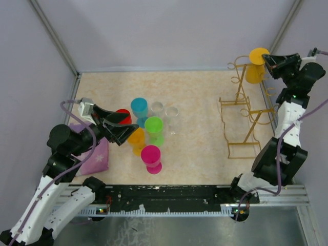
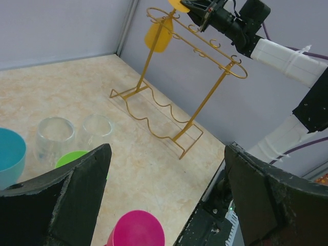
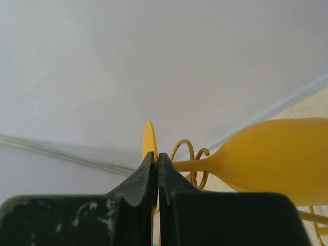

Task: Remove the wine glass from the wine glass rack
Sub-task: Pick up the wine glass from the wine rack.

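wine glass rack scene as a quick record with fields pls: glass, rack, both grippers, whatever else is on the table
wine glass: yellow, hanging bowl-down at the far end of the rack's top rail
rack: gold wire, standing on the right side of the table, no other glass on it
right gripper: shut on the glass's foot
left gripper: open, holding nothing, over the coloured cups
other items: two clear glasses; purple pouch at left
task state: glass not yet off the rack

We see bright, even, diffuse light casting only faint shadows on the bench (image 1: 200,148), while the jaws nearest each wrist lens look soft and dark.
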`<move>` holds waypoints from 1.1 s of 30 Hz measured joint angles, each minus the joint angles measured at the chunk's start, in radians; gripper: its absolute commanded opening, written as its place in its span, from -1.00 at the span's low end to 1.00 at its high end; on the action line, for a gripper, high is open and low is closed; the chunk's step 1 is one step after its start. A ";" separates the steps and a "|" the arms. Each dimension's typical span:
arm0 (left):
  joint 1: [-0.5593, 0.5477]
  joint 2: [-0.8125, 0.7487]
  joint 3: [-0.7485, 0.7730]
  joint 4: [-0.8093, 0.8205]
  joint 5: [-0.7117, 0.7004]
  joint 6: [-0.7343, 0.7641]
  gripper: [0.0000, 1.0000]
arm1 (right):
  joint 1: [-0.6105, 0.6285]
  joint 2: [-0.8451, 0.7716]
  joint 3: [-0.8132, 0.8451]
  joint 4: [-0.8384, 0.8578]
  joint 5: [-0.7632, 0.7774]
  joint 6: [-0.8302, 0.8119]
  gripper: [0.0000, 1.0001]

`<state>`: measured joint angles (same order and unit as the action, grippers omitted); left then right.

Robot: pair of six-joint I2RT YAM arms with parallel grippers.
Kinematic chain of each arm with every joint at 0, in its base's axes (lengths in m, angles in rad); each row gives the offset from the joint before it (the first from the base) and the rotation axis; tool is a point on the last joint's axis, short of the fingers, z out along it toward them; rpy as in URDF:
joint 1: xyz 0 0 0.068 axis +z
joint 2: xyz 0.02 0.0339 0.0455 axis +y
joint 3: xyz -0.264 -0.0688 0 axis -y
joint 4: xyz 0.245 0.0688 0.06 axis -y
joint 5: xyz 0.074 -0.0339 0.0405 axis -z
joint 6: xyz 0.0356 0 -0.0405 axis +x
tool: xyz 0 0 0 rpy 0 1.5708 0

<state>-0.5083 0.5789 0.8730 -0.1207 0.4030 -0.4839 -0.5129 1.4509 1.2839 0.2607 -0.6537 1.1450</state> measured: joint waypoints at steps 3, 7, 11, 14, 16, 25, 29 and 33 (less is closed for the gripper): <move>0.000 0.002 -0.010 0.010 0.003 -0.009 0.93 | 0.040 0.066 0.073 0.012 -0.101 0.000 -1.00; 0.000 0.002 -0.019 0.017 0.003 -0.014 0.93 | 0.066 0.114 0.103 0.022 -0.159 0.002 -1.00; 0.000 -0.006 -0.031 0.019 0.002 -0.014 0.93 | 0.065 0.170 0.151 0.017 -0.172 0.019 -1.00; 0.000 -0.017 -0.042 0.021 0.001 -0.014 0.93 | 0.063 0.196 0.165 0.014 -0.166 0.038 -1.00; 0.000 -0.025 -0.049 0.024 -0.001 -0.014 0.93 | 0.063 0.202 0.166 -0.002 -0.140 0.046 -1.00; 0.000 -0.057 -0.072 0.024 -0.019 -0.012 0.96 | 0.058 0.205 0.177 -0.068 -0.029 0.057 -1.00; 0.000 -0.059 -0.072 0.024 -0.022 -0.007 0.97 | 0.051 0.205 0.177 -0.105 0.024 0.056 -1.00; 0.000 -0.059 -0.072 0.024 -0.026 -0.005 0.97 | 0.042 0.196 0.177 -0.130 0.064 0.052 -1.00</move>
<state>-0.5083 0.5198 0.8005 -0.0971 0.3767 -0.4885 -0.4706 1.6470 1.4609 0.1303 -0.5900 1.1969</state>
